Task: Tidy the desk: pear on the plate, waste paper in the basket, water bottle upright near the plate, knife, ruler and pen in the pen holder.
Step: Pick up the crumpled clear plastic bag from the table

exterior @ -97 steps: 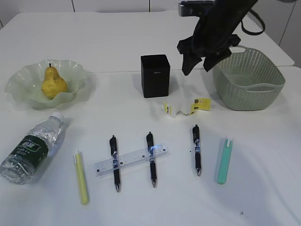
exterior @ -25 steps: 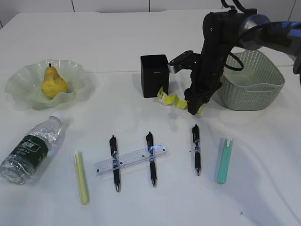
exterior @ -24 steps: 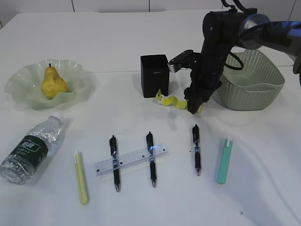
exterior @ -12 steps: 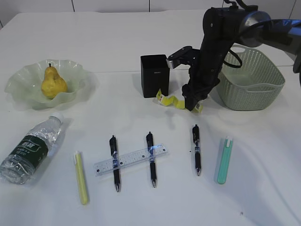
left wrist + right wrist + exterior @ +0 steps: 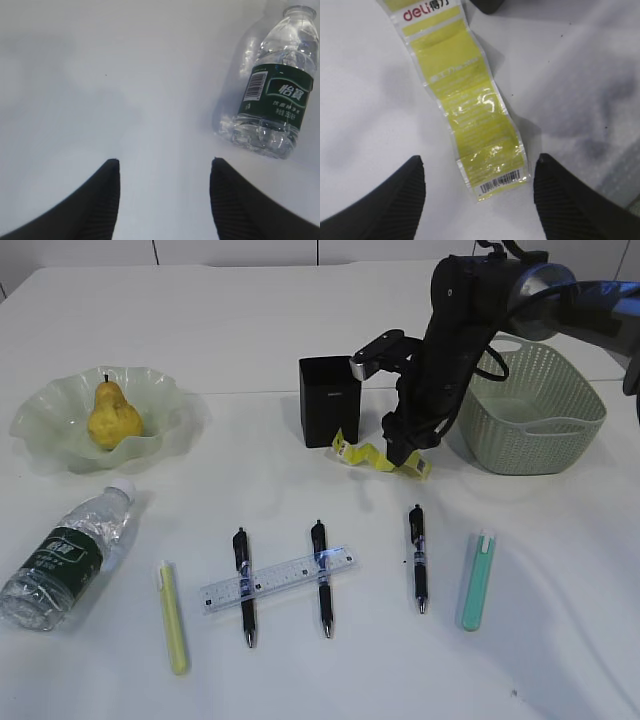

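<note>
The waste paper (image 5: 368, 453), a crinkled white and yellow strip, lies on the table just right of the black pen holder (image 5: 330, 400). My right gripper (image 5: 405, 455) hangs open over the strip's right end. In the right wrist view the strip (image 5: 470, 110) lies between the spread jaws (image 5: 479, 159), not gripped. The pear (image 5: 112, 418) sits on the pale green plate (image 5: 50, 430). The water bottle (image 5: 70, 555) lies on its side; it also shows in the left wrist view (image 5: 277, 100). My left gripper (image 5: 164, 161) is open and empty. The ruler (image 5: 280, 580) lies across two black pens.
The sage green basket (image 5: 530, 410) stands right of my right arm. A third black pen (image 5: 417, 558), a teal capped stick (image 5: 476, 580) and a yellow-green stick (image 5: 174, 617) lie along the front. My right gripper is close above the strip.
My right arm came down onto the paper, which has slid left toward the pen holder. In the last second the arm has risen slightly. The rest has not moved.
</note>
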